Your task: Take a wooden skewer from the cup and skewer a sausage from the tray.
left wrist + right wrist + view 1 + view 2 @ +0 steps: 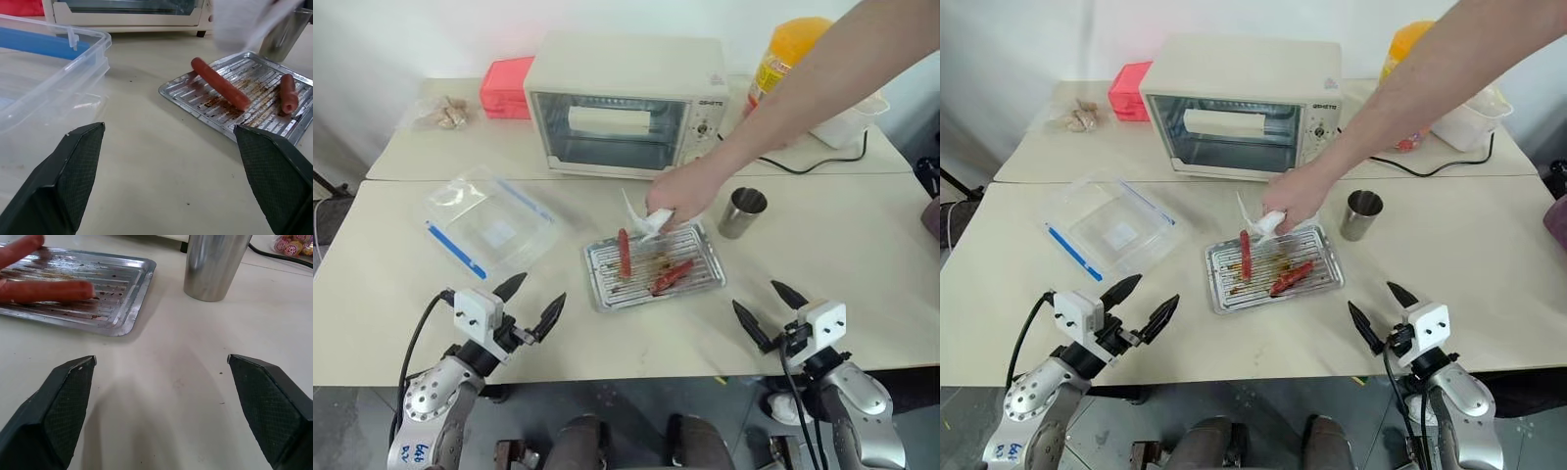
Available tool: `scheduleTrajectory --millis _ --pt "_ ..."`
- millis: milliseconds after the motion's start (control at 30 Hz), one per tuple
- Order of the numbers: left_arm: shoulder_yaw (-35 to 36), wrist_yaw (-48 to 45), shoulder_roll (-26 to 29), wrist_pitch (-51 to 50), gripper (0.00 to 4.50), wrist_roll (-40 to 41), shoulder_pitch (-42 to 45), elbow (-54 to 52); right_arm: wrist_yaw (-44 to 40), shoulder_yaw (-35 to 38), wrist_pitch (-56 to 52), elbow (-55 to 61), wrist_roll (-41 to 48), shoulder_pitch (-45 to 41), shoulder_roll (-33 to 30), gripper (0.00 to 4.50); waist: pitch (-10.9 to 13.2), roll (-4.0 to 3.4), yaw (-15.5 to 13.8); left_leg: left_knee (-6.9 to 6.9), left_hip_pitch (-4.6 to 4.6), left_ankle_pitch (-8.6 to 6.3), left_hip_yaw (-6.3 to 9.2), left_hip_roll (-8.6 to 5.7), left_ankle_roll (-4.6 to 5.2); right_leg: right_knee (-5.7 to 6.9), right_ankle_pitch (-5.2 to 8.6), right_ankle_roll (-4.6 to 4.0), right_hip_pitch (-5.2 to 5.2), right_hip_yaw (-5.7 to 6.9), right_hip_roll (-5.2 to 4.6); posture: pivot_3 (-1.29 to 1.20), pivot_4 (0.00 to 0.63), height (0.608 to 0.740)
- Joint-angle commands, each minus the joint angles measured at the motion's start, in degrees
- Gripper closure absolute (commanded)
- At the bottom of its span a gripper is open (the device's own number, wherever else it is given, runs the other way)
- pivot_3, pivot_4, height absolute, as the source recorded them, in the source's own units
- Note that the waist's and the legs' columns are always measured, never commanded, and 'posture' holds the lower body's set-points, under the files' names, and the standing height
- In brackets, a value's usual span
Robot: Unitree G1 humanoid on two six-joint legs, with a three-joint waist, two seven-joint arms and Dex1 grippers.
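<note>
Both grippers hover wide open and empty over the near table edge, the left gripper (530,303) at 7 o'clock and the right gripper (771,311) at 5 o'clock. Between them, toward 12 o'clock, lies the tray (604,295) with two sausages (625,253). A person's hand (677,198) holding white paper (651,221) is over its far edge, and the cup (741,212) stands just beside at 1 o'clock.

A person's hand (680,201) with a white tissue (646,217) covers the tray's (607,294) far rim, the forearm hides much of the orange-lidded jar (791,49), the cup's (213,264) top is cut off in the right wrist view, and its inside cannot be made out.
</note>
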State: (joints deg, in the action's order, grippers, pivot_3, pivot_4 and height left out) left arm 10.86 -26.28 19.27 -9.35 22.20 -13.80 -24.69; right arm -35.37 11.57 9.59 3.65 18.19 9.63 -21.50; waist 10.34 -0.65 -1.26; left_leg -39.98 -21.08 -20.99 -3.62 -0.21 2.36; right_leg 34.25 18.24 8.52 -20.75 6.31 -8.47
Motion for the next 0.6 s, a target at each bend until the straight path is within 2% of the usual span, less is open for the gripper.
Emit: scheduleTrajectory --millis 33,600 --pt "-0.4 -0.4 0.5 0.2 0.03 -0.1 -0.8 -2.3 -0.2 0.5 -0.1 1.1 0.9 0.5 -0.2 0.00 0.0 0.00 0.0 0.00 0.00 0.00 0.00 0.00 0.00 0.00 0.00 0.00 0.00 0.00 0.00 0.00 0.150 0.740" --pt "0.3 0.6 0.4 -0.5 0.03 0.2 -1.3 -2.8 -0.7 0.2 -0.6 2.3 1.0 2.0 -0.5 0.00 0.0 0.00 0.0 0.00 0.00 0.00 0.01 0.00 0.00 0.00 0.00 0.00 0.01 0.00 0.00 0.00 0.150 0.740"
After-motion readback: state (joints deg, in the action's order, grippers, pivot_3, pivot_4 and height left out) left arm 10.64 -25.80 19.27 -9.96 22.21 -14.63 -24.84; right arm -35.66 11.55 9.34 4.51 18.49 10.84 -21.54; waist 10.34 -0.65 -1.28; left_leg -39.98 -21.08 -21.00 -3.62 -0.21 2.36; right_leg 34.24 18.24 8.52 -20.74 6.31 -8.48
